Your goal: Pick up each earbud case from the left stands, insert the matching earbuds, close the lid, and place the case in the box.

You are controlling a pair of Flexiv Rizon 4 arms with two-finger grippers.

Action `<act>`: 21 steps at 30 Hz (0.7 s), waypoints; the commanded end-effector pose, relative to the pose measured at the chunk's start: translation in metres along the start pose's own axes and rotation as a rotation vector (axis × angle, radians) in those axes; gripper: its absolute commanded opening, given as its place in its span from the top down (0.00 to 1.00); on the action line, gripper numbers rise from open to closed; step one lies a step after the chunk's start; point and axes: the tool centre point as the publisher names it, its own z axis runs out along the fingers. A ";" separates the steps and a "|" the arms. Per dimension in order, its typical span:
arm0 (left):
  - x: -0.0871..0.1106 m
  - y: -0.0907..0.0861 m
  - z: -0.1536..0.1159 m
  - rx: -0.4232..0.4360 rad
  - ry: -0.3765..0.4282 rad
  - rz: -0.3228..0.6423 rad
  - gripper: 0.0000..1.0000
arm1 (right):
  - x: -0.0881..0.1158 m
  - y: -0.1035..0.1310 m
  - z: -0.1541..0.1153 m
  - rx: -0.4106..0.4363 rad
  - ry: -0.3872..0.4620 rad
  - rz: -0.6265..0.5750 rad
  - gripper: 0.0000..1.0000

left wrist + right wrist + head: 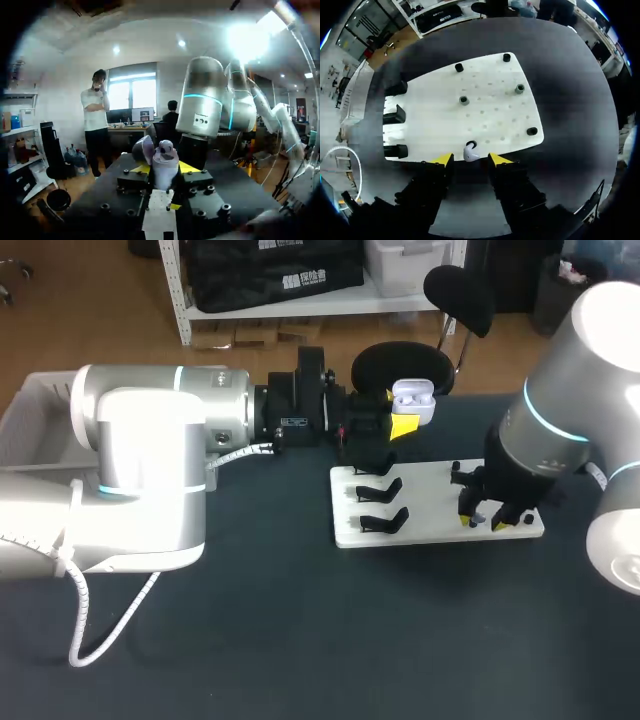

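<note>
My left gripper (408, 410) is raised behind the white board (440, 502) and shut on a white earbud case (414, 398). In the left wrist view the earbud case (165, 162) stands upright between the yellow tips of the left gripper (163, 172), its lid (144, 149) swung open. My right gripper (484, 523) hangs low over the board's near right edge. In the right wrist view a small white earbud (470, 153) lies on the board's edge between the yellow tips of the right gripper (470, 160). A gap shows on each side of it.
Three black stands (382, 492) line the board's left side, all without a case. Several short black pegs (464, 100) stick up from the board (485, 115). A white box (30, 415) sits at the far left, beyond my left arm.
</note>
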 end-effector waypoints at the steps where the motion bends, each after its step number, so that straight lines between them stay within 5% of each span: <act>1: 0.001 -0.001 0.000 -0.005 -0.007 0.003 1.00 | 0.005 -0.003 0.001 -0.004 -0.003 -0.003 0.58; 9: 0.001 -0.001 0.000 -0.005 -0.007 0.003 1.00 | 0.004 -0.005 0.004 -0.005 0.001 -0.015 0.59; 12: 0.001 -0.001 0.000 -0.005 -0.007 0.003 1.00 | 0.002 -0.004 0.005 -0.006 0.001 -0.019 0.69; 21: 0.001 -0.001 0.000 -0.005 -0.007 0.003 1.00 | 0.001 -0.001 0.005 -0.012 0.003 -0.027 0.69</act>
